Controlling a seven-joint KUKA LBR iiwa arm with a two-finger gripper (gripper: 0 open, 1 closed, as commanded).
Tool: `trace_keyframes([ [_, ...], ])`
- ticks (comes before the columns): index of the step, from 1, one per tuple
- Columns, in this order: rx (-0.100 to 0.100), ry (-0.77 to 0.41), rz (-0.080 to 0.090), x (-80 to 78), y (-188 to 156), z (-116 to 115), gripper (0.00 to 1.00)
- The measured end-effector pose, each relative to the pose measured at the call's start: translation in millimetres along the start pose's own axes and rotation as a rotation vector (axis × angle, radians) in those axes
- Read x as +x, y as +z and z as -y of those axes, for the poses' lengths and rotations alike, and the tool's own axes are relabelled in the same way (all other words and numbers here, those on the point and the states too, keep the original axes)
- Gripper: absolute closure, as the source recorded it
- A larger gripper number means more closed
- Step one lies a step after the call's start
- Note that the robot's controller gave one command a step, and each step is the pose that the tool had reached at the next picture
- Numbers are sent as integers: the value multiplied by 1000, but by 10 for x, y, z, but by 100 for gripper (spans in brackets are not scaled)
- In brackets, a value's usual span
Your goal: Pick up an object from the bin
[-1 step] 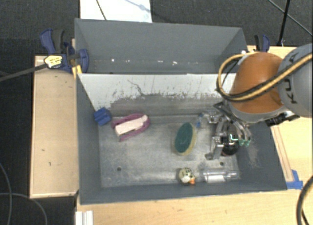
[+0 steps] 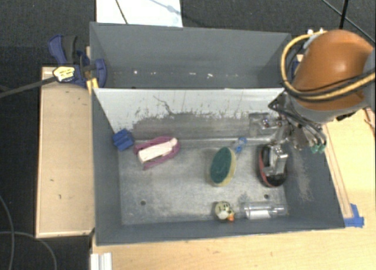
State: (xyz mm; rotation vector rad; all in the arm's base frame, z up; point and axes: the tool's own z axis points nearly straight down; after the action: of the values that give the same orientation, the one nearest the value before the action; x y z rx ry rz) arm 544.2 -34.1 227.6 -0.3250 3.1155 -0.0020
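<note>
Gripper (image 2: pixel 276 162) is down low at the 3 o'clock side of the grey metal bin (image 2: pixel 176 57), hanging off the arm's orange domed wrist cover (image 2: pixel 332 66), which sits over the bin's 2 o'clock corner.

Right under it, overlapping in view: a black oval object with a red rim (image 2: pixel 266 174), lying on the floor at 3 o'clock, close to the right wall. That's the nearest thing to the gripper. The gripper body covers the top of it. Can't tell whether the jaws are apart, together or clamped on it, or whether there's contact at all.

Rest of the floor, all lying loose:
- green oval sponge with a yellow edge (image 2: pixel 222 166), near centre, at 9 o'clock from the black object, clear gap between them
- small blue piece (image 2: pixel 241 142) at 1 o'clock from the sponge, by the back wall
- pink and white soft oblong item (image 2: pixel 157 149) at 9 o'clock of the floor
- small blue block (image 2: pixel 123 140) at 10 o'clock, in the left back corner, just beside the pink item
- small pale round toy with an orange bit (image 2: pixel 223 210) at 6 o'clock, near the front wall
- clear plastic tube (image 2: pixel 262 211) lying flat at 5 o'clock, just beside the toy, at 6 o'clock from the black object
</note>
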Motion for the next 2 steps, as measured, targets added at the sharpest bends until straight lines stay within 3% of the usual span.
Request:
trace_keyframes([
  [1,-7,-412,-10,-414,1463,-428,0],
  [2,-5,-408,-6,-425,1437,-417,100],
])
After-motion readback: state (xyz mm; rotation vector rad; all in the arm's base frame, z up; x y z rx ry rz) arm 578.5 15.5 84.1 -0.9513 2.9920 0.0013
